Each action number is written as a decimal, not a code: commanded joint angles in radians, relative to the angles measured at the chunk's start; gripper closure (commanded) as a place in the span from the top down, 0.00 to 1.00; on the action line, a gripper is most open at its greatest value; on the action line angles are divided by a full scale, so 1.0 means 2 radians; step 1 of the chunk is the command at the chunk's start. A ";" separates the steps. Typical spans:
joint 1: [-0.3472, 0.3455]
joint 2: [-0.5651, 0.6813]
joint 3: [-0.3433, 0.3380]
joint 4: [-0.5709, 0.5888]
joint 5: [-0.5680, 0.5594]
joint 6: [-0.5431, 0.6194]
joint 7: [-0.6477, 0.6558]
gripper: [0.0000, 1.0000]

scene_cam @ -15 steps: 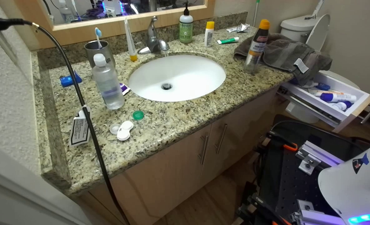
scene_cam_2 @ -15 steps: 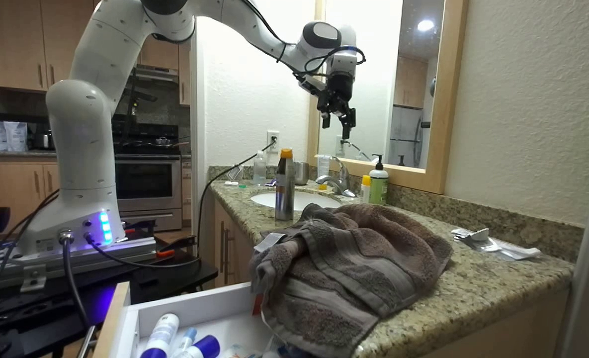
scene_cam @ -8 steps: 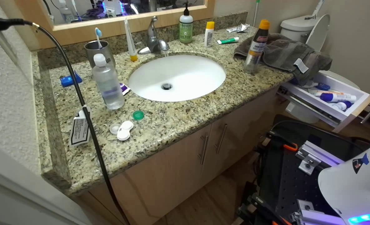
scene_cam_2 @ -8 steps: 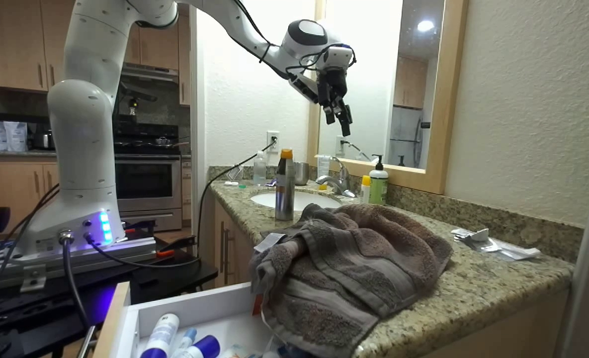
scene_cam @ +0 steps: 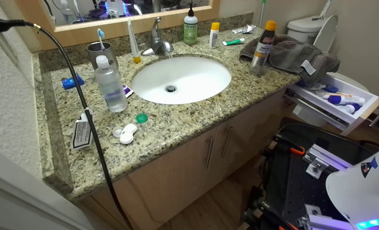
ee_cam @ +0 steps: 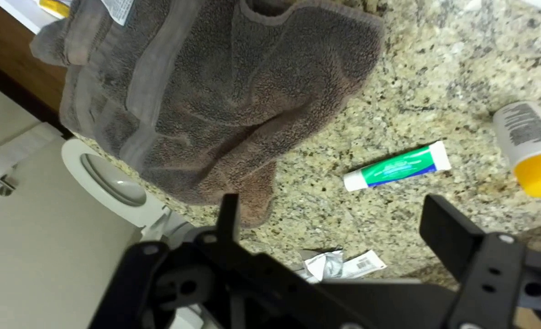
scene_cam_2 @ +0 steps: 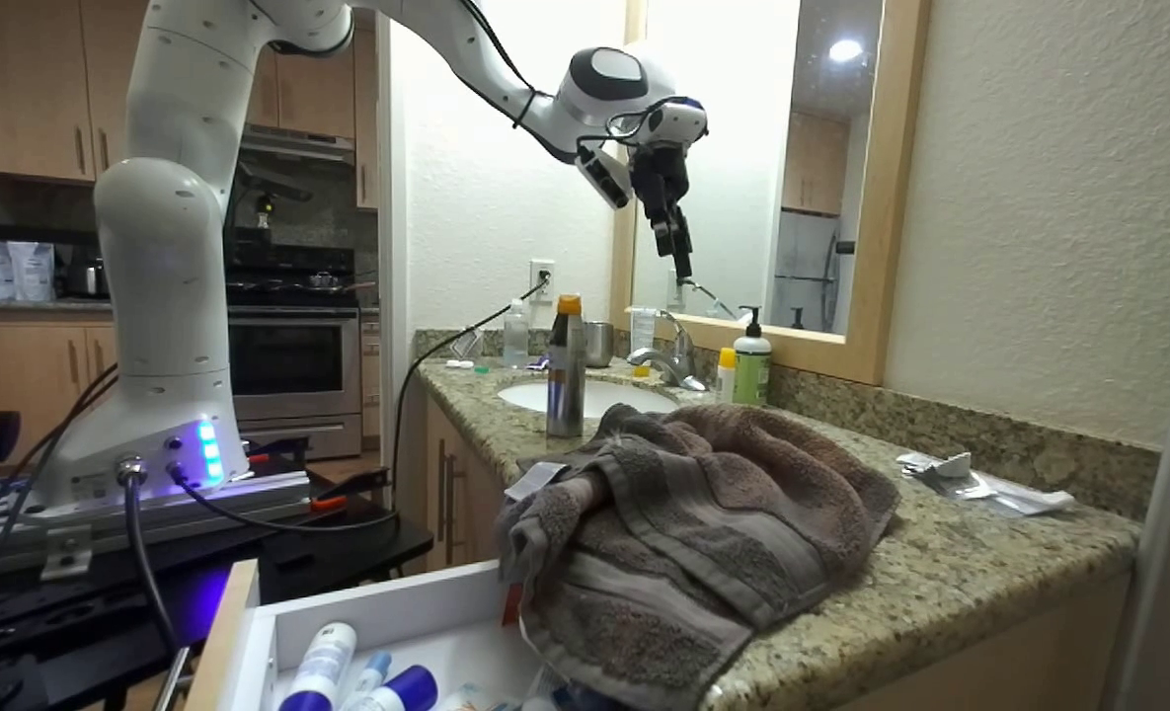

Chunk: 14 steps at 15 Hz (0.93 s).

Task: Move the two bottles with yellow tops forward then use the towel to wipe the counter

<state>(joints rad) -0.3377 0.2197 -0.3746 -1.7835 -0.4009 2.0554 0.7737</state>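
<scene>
A slim spray bottle (scene_cam: 262, 49) with an orange-yellow cap is standing upright on a speckled granite surface (scene_cam: 183, 118), just beside a grey-brown terry towel (scene_cam_2: 703, 533), its long axis vertical, its cap facing up and its red logo seemingly reading "Coleman." Near the backsplash (scene_cam_2: 1039, 449), a smaller white bottle (scene_cam: 214, 36) with a yellow cap is also standing upright, cap up, beside a green soap dispenser (scene_cam: 190, 30) that is showing the name "Meyer's." A metal cup (scene_cam: 110, 54) is bearing letters resembling "AIR." The towel is lying bunched and drooping over the surface's edge above a pulled-out drawer (scene_cam_2: 387, 612), its long axis being hard to tell; its white tag (scene_cam: 308, 67) is carrying print too small to read. Pointing downward, the robot's hand (ee_cam: 332, 205) is hovering above the surface, its fingers standing wide apart, with granite showing between them. In the wrist view, a green-and-blue tube (ee_cam: 398, 167) is lying between towel and white bottle, its white cap pointing toward the towel and its lettering blurring.
</scene>
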 commanded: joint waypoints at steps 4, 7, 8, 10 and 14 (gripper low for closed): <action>-0.002 -0.044 0.001 -0.109 0.026 0.079 -0.165 1.00; 0.008 -0.073 -0.007 -0.150 -0.031 0.099 -0.178 1.00; 0.012 -0.076 -0.011 -0.152 -0.061 0.106 -0.132 1.00; 0.005 -0.052 -0.005 -0.123 -0.040 0.088 -0.148 1.00; 0.004 -0.062 -0.001 -0.134 -0.035 0.099 -0.158 1.00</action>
<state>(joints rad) -0.3259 0.0872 -0.3826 -2.0537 -0.5005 2.2395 0.4981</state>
